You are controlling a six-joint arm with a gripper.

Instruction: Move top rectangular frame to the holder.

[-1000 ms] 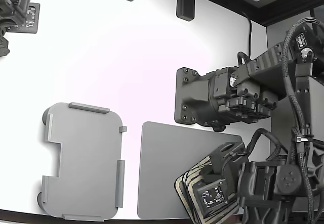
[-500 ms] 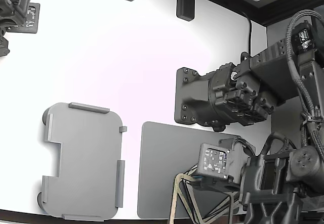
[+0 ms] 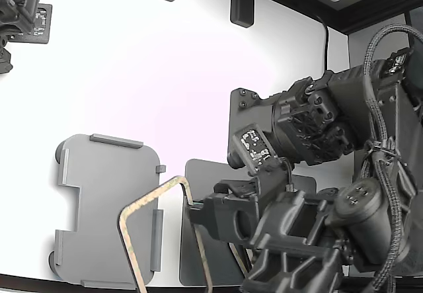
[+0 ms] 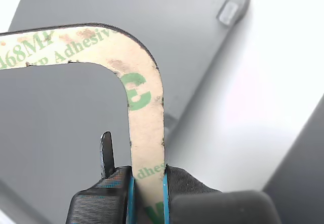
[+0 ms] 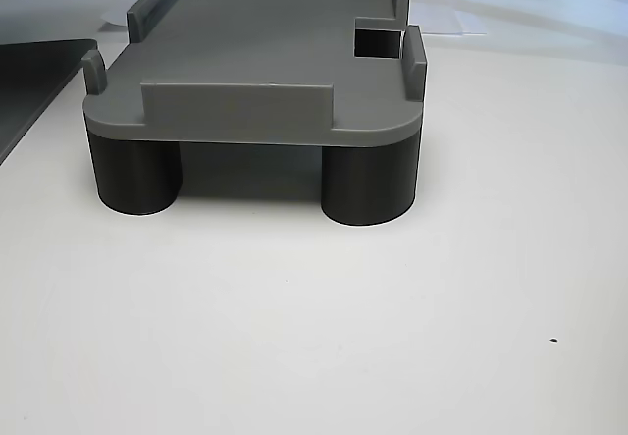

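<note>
The gripper [image 4: 147,183] is closed on the top rectangular frame [image 4: 144,107]; in the wrist view its two dark fingers [image 4: 109,191] press one side of the tan strip between them, just below a rounded corner. Green printed letters are visible on the strip.

In the exterior view the top rectangular frame [image 3: 142,204] is in the air, held out in front of the gripper [image 3: 195,213] toward the exterior view's left. The far corner of the frame from the gripper lies over the right edge of the holder [image 3: 106,207], and the near side is over the left part of the dark grey mat [image 3: 198,174].

Half a second ago the frame was lower and further to the exterior view's right, over the mat near the stack, and the arm was more to the right too. Now the arm has swung left and the frame reaches the holder's edge.

The other view shows the holder [image 5: 255,62] alone on the white table [image 5: 392,337], with nothing on its top plate.
</note>
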